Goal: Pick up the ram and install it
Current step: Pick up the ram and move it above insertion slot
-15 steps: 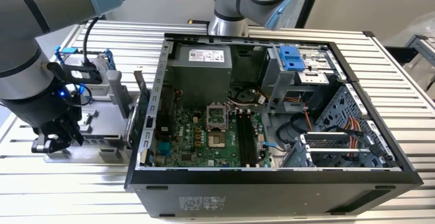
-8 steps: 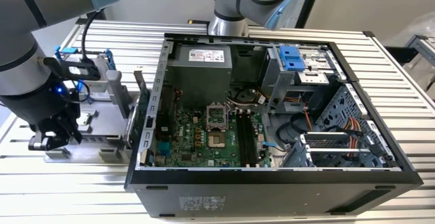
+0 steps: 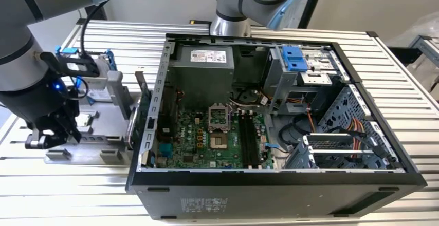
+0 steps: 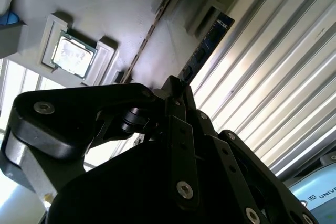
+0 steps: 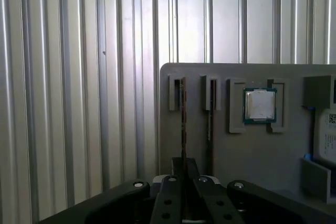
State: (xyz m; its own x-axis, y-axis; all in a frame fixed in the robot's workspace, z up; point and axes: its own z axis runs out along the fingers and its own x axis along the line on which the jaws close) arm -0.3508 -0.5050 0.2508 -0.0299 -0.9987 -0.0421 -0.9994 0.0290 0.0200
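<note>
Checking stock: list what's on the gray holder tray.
On the tray: a silver processor in a recess; a thin board standing edgewise in a slot. The ram is lifted out, held in the gripper. The gripper hides the ram's near end.

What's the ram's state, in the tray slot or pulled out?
Pulled out. The thin bluish-green ram stick is held up out of its slot of the grey holder tray, with the black claw right at it.
</note>
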